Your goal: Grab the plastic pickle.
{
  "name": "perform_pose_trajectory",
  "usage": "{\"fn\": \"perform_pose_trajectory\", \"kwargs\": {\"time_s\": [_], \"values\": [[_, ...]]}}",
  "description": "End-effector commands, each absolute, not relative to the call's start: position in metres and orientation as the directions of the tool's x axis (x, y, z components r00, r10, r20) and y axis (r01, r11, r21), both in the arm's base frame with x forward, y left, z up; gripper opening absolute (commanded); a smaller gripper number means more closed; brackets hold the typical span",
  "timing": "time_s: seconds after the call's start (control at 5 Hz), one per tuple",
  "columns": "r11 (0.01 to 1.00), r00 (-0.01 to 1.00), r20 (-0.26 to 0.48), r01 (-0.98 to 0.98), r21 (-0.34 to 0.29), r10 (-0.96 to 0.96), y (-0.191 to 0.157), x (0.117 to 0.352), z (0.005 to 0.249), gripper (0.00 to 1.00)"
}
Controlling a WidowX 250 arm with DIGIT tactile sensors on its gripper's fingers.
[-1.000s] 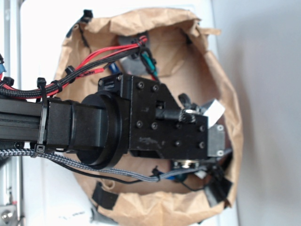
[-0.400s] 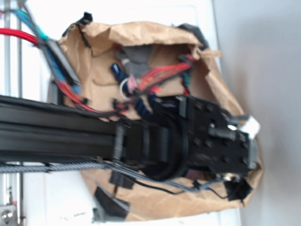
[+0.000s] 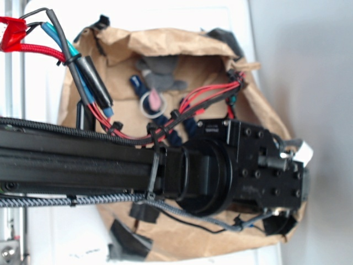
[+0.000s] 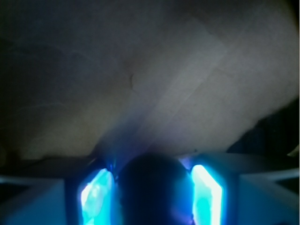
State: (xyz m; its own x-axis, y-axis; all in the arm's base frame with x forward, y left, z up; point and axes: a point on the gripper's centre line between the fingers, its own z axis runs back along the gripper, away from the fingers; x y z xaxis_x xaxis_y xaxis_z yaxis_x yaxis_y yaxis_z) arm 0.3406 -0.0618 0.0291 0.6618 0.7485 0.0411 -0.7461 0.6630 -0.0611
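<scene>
In the wrist view a dark, rounded, smooth oblong, the plastic pickle (image 4: 151, 190), fills the gap between the two glowing blue pads (image 4: 96, 197) of my gripper (image 4: 152, 180), which is shut on it. Behind it I see dim brown paper and something dark navy at the right edge. In the exterior view the gripper's black body (image 3: 265, 171) hangs over the right side of the brown paper bag (image 3: 165, 41), and it hides both the fingers and the pickle from that camera.
Inside the bag lie a grey plush toy (image 3: 160, 72), a dark navy rope (image 3: 137, 86) and a pale ring (image 3: 151, 103). Red and black cables (image 3: 204, 96) trail across the bag. The bag's crumpled walls stand close around the gripper.
The arm has swung toward the bag's right edge and lower in the picture, uncovering the plush toy, rope and ring that it partly hid earlier.
</scene>
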Motion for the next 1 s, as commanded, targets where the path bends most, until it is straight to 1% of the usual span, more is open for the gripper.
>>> {"fn": "perform_pose_trajectory", "kwargs": {"time_s": [0.0, 0.2, 0.4, 0.6, 0.8], "values": [[0.613, 0.630, -0.009, -0.758, -0.223, 0.776, -0.034, 0.352, 0.083, 0.00], [0.623, 0.654, -0.045, -0.737, -0.263, 0.755, -0.023, 0.346, 0.106, 0.00], [0.642, 0.682, -0.041, -0.706, -0.300, 0.731, -0.012, 0.342, 0.122, 0.00], [0.702, 0.733, 0.015, -0.646, -0.301, 0.681, -0.006, 0.343, 0.132, 0.00], [0.792, 0.802, 0.091, -0.554, -0.256, 0.591, -0.003, 0.345, 0.140, 0.00]]}}
